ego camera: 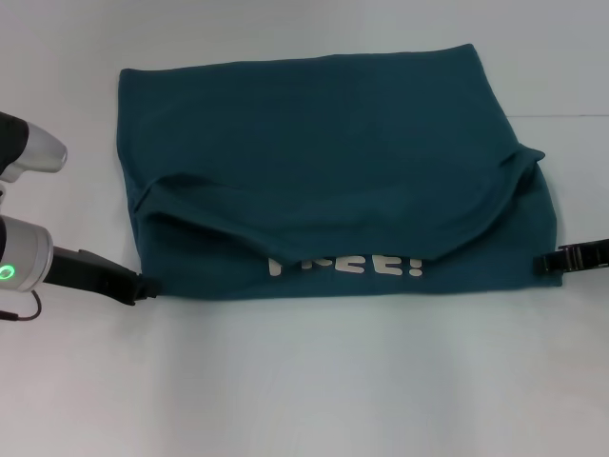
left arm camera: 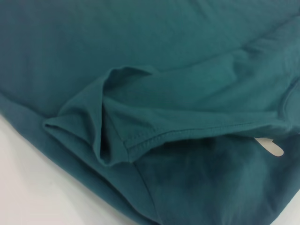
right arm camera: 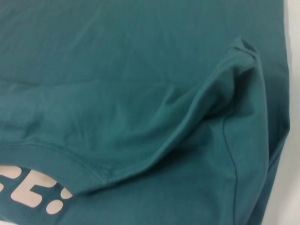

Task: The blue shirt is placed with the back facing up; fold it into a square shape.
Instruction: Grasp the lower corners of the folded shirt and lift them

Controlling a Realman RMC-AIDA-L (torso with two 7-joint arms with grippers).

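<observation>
**Shirt folded once, edges still uneven**

You have the blue shirt (ego camera: 324, 143) lying across the middle of the white table (ego camera: 304, 381), already doubled over on itself into a wide block. The top layer is plain; its sagging hem stops short of the near edge, so a strip of the layer beneath shows with the white lettering (ego camera: 344, 265) half covered. That tells you at least one fold is in place, but the upper layer droops in a curve instead of meeting the near edge squarely, and small puckers stand up at both near corners.

Your left gripper (ego camera: 143, 284) sits low on the table at the shirt's near left corner, its tip touching or just beside the cloth. Your right gripper (ego camera: 557, 261) sits at the near right edge in the same way. Your left fingers are nearly shut, but you cannot tell from any view how far the right ones are parted, or whether either set has hold of fabric; the wrist views show only cloth folds.

Judging from the shape, what remains is to even out the loose top layer and probably fold the wide block across once more, since it is clearly broader than it is deep.
</observation>
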